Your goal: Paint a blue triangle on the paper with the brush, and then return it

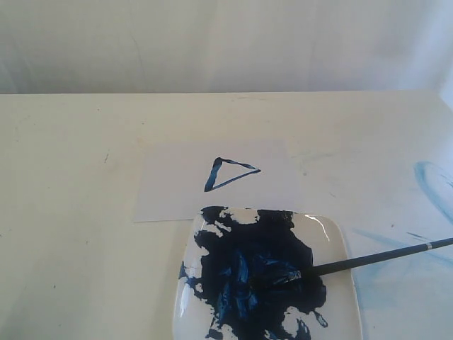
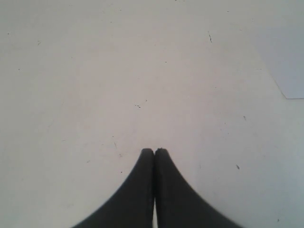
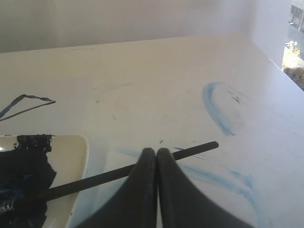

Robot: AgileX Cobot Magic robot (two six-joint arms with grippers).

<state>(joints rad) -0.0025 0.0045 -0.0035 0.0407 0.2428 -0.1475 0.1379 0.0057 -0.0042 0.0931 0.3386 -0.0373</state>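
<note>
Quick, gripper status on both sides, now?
Left gripper: shut, holding nothing, over the table.
Right gripper: shut, nothing visibly held; the brush lies just beyond its tips, bristles on the plate.

We read no text, label, brand, number or sign in any of the three views. The only drawn mark on the paper is the blue triangle (image 1: 236,165), a plain outline pointing to 3 o'clock, carrying no characters.

Open table (image 1: 71,269) left (brush (image 1: 382,256) across plate (image 1: 338,230))
</note>
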